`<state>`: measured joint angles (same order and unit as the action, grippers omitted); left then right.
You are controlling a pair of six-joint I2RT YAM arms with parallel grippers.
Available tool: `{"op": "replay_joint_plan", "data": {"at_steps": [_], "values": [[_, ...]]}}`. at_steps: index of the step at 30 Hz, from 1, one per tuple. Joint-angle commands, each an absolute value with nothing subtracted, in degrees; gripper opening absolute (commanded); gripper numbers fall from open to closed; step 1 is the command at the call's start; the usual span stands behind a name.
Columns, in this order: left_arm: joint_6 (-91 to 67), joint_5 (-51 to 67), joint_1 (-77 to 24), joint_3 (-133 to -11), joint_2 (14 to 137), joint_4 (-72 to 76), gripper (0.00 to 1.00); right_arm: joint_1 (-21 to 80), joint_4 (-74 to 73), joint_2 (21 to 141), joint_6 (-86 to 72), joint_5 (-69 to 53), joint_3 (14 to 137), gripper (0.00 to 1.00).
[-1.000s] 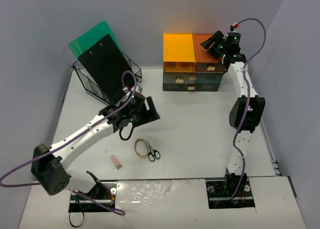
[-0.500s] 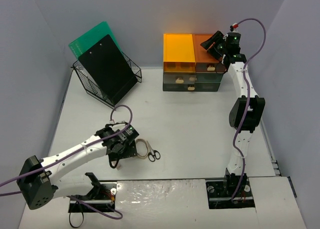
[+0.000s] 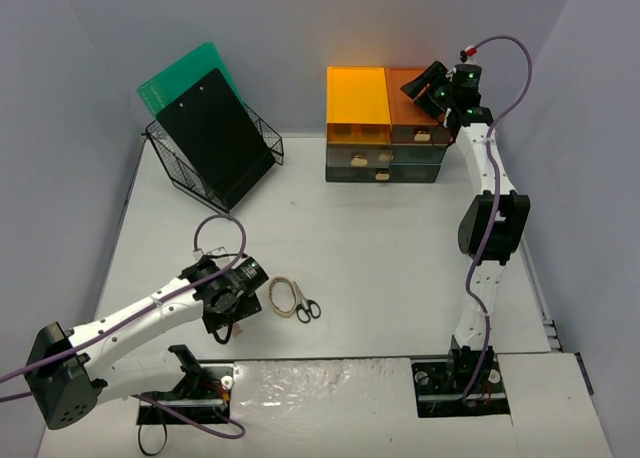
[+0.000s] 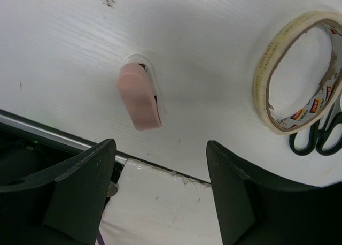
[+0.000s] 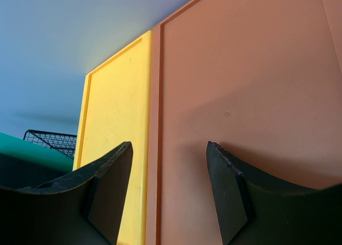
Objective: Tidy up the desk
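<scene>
Presently: L gripper [image 4: 160,146] spread, empty, over pink mini stapler; risk: off-centre pinch may flick it across desk [image 4: 214,52]; R gripper [image 5: 168,146] spread, empty.

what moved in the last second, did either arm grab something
The left gripper swung back from the wire basket toward the near edge of the desk and now hovers open over the pink mini stapler, holding nothing. The right gripper above the drawer unit, the tape roll and the scissors stayed put.
</scene>
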<state>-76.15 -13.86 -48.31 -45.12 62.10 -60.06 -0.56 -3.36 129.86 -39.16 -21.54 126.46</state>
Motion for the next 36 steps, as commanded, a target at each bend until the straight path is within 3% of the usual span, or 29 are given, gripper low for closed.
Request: {"op": "replay_joint_plan", "data": {"at_steps": [1,18,26,30,33,36], "values": [[-82.91,-16.86,-48.43,-45.93,60.9,-65.71,0.65,-0.7,-21.01,136.49,-37.1,-20.04,122.61,0.56],[-86.96,-16.88,-48.16,-37.76,65.53,-50.51,0.59,-0.75,-20.52,136.18,-37.35,-20.92,121.99,0.56],[-88.52,-19.97,-48.25,-38.27,68.39,-50.57,0.56,-0.7,-20.39,136.06,-37.35,-21.01,121.82,0.56],[-89.12,-20.65,-48.34,-39.2,68.46,-52.0,0.43,-0.75,-20.39,136.05,-37.22,-21.05,121.59,0.56],[-89.29,-20.82,-48.34,-39.37,67.45,-52.79,0.21,-0.79,-20.31,135.88,-37.09,-20.84,121.22,0.56],[-89.25,-20.73,-48.34,-39.56,67.41,-53.78,0.1,-0.7,-20.39,135.83,-37.14,-20.83,121.11,0.56]]}}
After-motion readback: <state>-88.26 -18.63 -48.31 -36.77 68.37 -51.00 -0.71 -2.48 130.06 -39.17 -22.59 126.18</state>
